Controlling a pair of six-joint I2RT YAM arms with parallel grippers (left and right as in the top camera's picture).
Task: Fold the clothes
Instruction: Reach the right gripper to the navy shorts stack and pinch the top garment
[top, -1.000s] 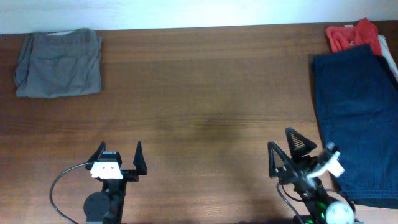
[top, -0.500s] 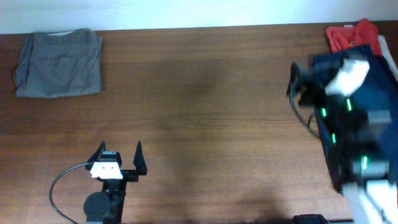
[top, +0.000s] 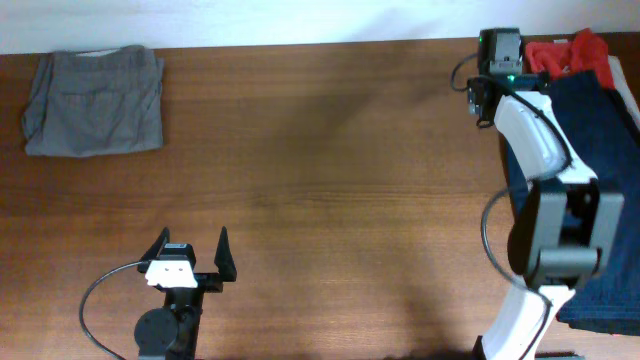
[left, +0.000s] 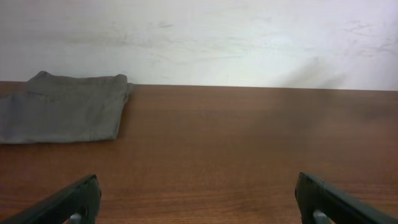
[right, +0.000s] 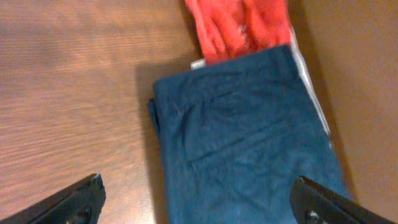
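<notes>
Swinging up from the lower right of the overhead view a second ago, the right arm now stretches to the upper right corner, while the left arm has not shifted.

The right gripper (right: 199, 208) has its fingers (right: 78, 200) spread wide and empty, showing only at the two lower corners of its wrist view. It hangs over the waistband end of the navy shorts (right: 249, 162), and does not touch them. The left gripper (top: 191, 246) is likewise spread and holds nothing, parked at the lower left above the bare table (top: 330, 180).

The navy shorts lie along the right edge of the overhead frame, opened out flat and unfolded, with a back pocket seam facing up. A pale strip of fabric (right: 311, 81) peeks out from under their right side. Touching their top edge, the red garment (right: 239, 28) sits bunched in the upper right corner.

Far across the table, in the upper left, the grey shorts (top: 95, 100) rest in a compact, squared packet, which I judge to be already folded. That would leave the navy shorts and the red garment to do, so the task looks roughly a third done.
</notes>
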